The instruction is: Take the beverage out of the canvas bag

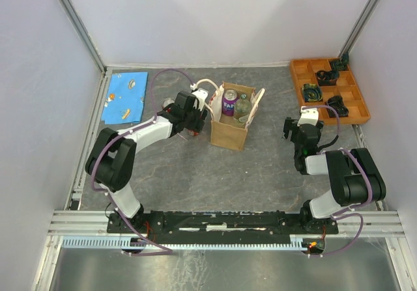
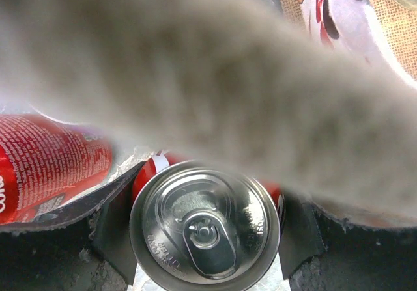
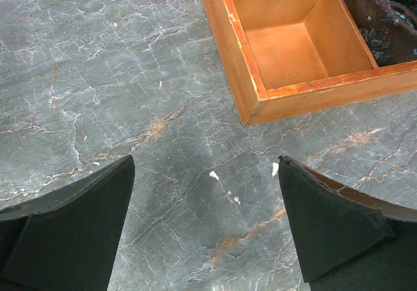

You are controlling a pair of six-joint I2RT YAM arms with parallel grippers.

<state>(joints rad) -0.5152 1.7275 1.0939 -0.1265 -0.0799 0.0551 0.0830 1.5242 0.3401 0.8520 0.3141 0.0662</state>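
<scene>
Here the left fingers [image 2: 303,239] clasp a red can [image 2: 205,229], apparently already outside the bag [image 1: 229,129]; a purple can [image 1: 229,102] sits inside. Right fingers [image 3: 65,232] gape wide, empty, above the desk [image 3: 163,76]. Setting down is left.

Soft, even, bright light fills the overhead view, bounced off the pale walls [image 1: 228,17]. The tan-brown boxy canvas bag [image 1: 229,133] throws only a faint shadow on the grey marble-patterned bench [image 1: 260,170]. In the left wrist view a broad grey-beige band [image 2: 195,76], far out of focus, smears across the upper half, while the silver-topped red drink can [image 2: 204,229] is sharp, with bright glints on its lid. The right wrist view is crisp, with a dim soft shadow between the matte black pincer fingers [image 3: 65,226].
</scene>
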